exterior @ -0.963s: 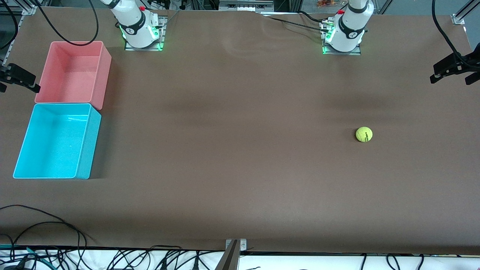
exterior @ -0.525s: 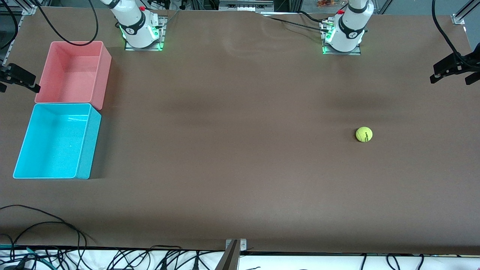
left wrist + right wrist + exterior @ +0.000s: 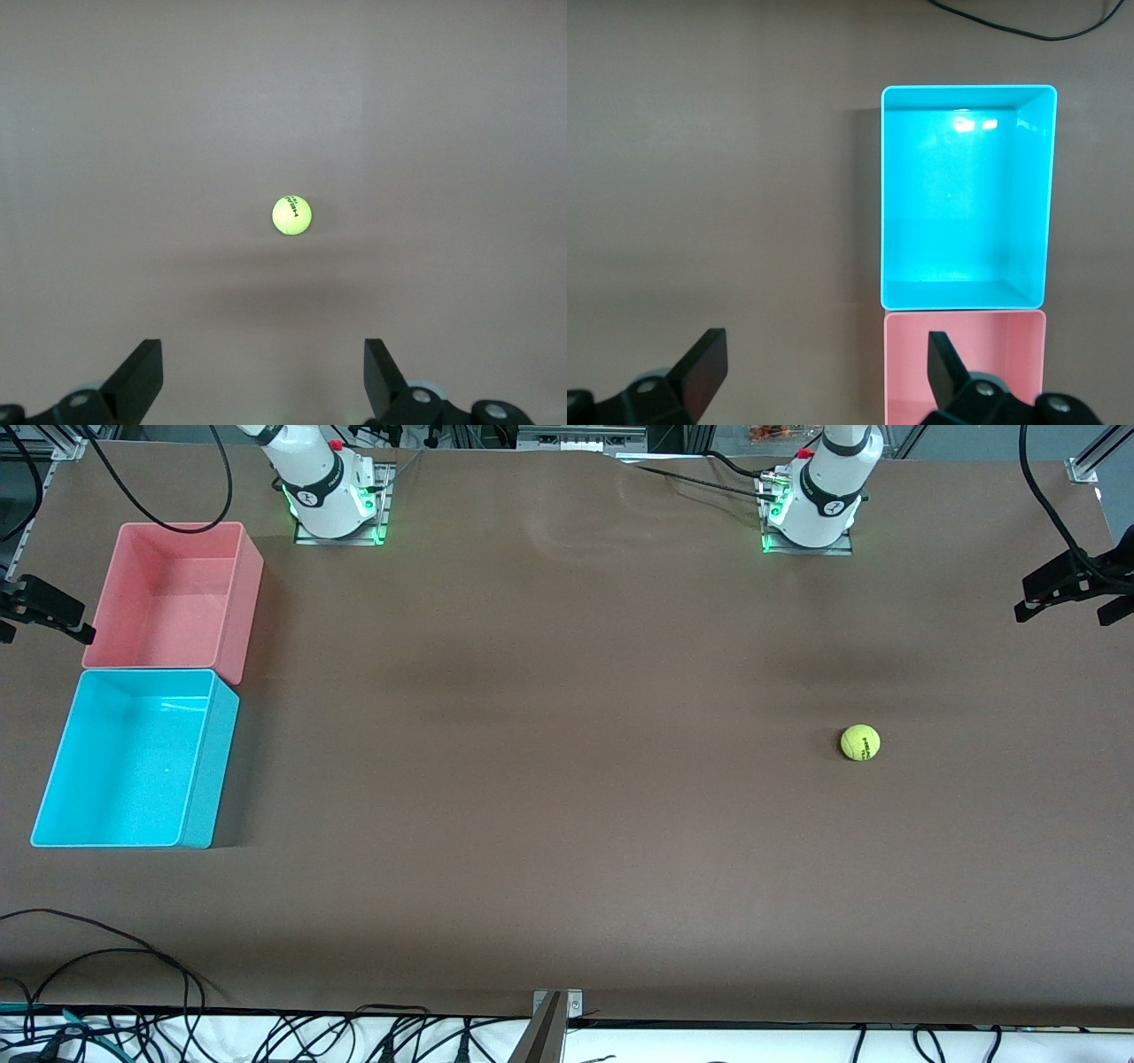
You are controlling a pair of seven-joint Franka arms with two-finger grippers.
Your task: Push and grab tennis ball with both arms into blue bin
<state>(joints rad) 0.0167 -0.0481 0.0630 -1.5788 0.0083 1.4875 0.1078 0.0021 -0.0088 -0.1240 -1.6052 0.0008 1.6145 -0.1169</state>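
One tennis ball, lettering toward the front camera.

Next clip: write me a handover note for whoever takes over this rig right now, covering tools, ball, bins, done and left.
Left tool: open, empty, high over the tennis ball.
Right tool: open, empty, high over the table beside the blue bin and the pink bin.
Ball: on the bare table at the left arm's end, untouched.
Bins: both empty, touching, at the right arm's end; the blue bin is nearer the front camera.
Done: nothing yet.
Left: push the ball across toward the right arm's end, grab it, drop it in the blue bin.
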